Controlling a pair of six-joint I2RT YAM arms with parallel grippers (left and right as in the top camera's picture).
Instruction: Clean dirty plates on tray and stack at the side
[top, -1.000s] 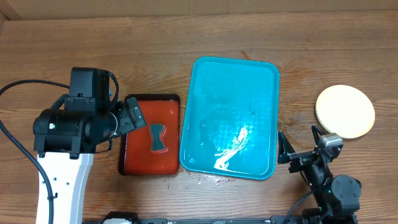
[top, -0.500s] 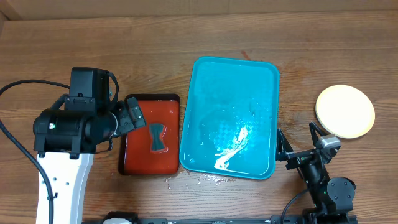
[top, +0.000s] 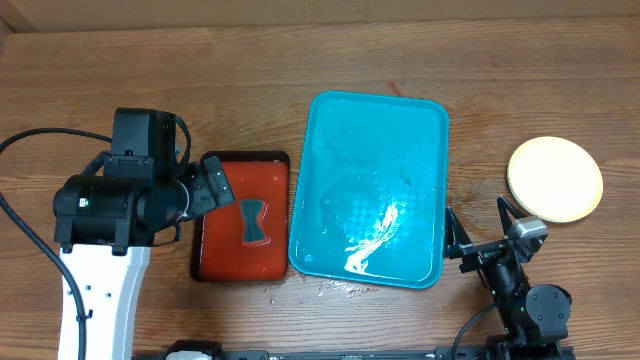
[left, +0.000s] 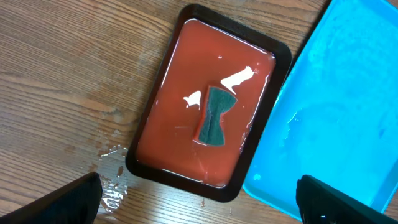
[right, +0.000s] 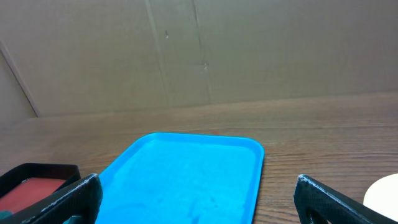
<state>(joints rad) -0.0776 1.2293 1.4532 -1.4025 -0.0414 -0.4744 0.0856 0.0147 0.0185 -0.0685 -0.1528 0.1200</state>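
Observation:
The turquoise tray (top: 425, 150) lies mid-table, wet and with no plate on it. A pale yellow plate (top: 555, 179) rests on the wood to its right; I cannot tell whether others lie under it. My left gripper (top: 208, 188) hovers open over the left edge of a red tray. Both fingers (left: 68, 202) sit at the bottom corners of the left wrist view, with nothing between them. My right gripper (top: 482, 232) stands open at the tray's front right corner, facing the tray (right: 186, 180). The plate's edge (right: 384, 191) shows at the right of the right wrist view.
A red tray (top: 222, 250) with a black rim lies left of the turquoise one, holding a dark green sponge (top: 252, 220) in reddish water. Water drops (left: 112, 177) dot the wood by its front corner. A cardboard wall (right: 199, 50) closes the far side.
The right arm shifted slightly a second ago and has stayed still since. The left arm, both trays and the plate have not moved.

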